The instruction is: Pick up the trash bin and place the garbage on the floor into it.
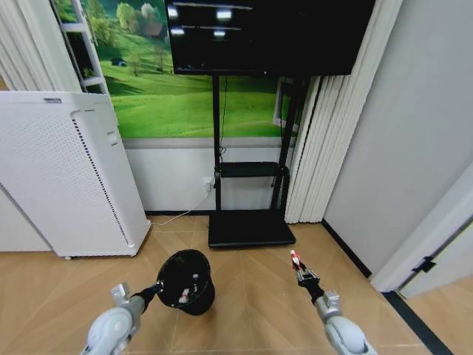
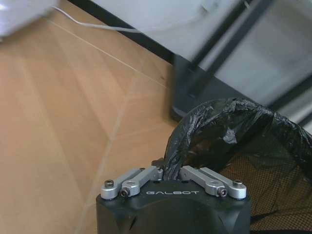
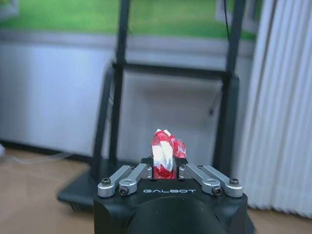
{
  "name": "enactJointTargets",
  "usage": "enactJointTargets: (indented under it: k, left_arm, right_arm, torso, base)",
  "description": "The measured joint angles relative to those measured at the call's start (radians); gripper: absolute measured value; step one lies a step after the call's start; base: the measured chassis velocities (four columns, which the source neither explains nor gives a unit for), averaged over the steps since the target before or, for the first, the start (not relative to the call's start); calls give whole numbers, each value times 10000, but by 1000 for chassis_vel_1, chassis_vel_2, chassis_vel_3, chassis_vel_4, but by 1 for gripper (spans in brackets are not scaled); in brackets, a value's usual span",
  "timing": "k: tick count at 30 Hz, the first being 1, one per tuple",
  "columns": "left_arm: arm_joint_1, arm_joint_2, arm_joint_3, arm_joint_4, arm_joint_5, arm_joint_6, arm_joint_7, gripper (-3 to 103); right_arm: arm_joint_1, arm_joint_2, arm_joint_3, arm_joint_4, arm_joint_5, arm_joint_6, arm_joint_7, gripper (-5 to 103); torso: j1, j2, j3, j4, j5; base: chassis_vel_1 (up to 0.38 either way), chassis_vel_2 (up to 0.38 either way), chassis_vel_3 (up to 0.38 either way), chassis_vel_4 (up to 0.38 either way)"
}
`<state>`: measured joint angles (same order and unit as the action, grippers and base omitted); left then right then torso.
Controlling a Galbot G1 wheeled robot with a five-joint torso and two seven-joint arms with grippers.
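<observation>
Two grippers are both busy. The left gripper [image 2: 168, 173] has its jaws pinched narrow on the rim of the trash bin [image 1: 185, 281], with the crinkled black liner bunched between them; gripping the edge looks like the way to carry the bin with its mouth up and free to receive things. The right gripper [image 3: 165, 168] has its jaws closed on a piece of garbage [image 3: 165, 152], a small crumpled red-and-white wrapper that stands up out of the grip, held by its lower end, probably so that it falls cleanly when let go.

In the head view the bin hangs low at the end of the left arm, over the wooden floor [image 1: 251, 303], its round opening tipped toward the camera, with a few small pale bits visible inside. The wrapper is off to the robot's right, well apart from the bin and not yet over it, so by my reading this piece is picked up but not dropped in.

The bin is round, dark and slightly tapered; from the left wrist its wall looks like fine mesh under the glossy, wrinkled liner. Behind stand a black TV stand [image 1: 251, 222], a tall white perforated air purifier [image 1: 66, 177] and pale pleated curtains [image 1: 325, 140].
</observation>
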<state>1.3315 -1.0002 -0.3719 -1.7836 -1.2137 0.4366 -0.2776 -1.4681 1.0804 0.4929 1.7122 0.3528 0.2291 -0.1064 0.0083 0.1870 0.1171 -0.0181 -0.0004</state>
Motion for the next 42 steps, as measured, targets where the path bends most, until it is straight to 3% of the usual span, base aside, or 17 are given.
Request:
enactJointTargets:
  k: [3,5,7,11,21,29,34,42]
  left_arm:
    - [-458,9,458,340,94,-54,166,4]
    - [-1726,-82,1792,1206,227,-215,439,4]
    - [-2087,-161,2167,1453,287,-280,566,4]
    - [-3411,-817,3846,2428,756,-635,1328,4]
    - [-4885,-1644,6192,3082,972,-820,1565,4]
    - [-4479,-1628,6513,2673,1312,-734,2220,4]
    - [-3783,-1293,5806,1965,1787,-684,2500,4]
    - [-3214,-885,4778,1465,1822,-653,2671,4]
  right_arm:
    - [-231,-32,68,398,113,129,-267,19]
    - [-884,-99,303,1359,302,479,-925,19]
    - [-1096,-103,374,1638,346,570,-1084,19]
    - [-1955,-100,729,2843,-980,1512,-1487,19]
    - [-3067,25,362,3695,-1861,2185,-1874,19]
    - [-3057,367,-121,3029,-2480,2432,-2023,19]
    - [-2910,552,-258,2423,-2632,2377,-1759,17]
    - [-2906,783,-326,2211,-2697,2268,-1533,49]
  torso:
    - [1,0,0,-3,1]
    - [0,1,0,-3,3]
    - [0,1,0,-4,2]
    - [-1,1,0,-3,5]
    - [-2,1,-1,-5,6]
    - [-2,2,-1,-3,5]
    - [-2,2,-1,-1,3]
    - [-2,2,-1,-1,2]
  base:
    - [0,0,0,0]
    - [0,0,0,0]
    - [0,0,0,0]
    - [0,0,0,0]
    - [0,0,0,0]
    - [0,0,0,0]
    - [0,0,0,0]
    - [0,0,0,0]
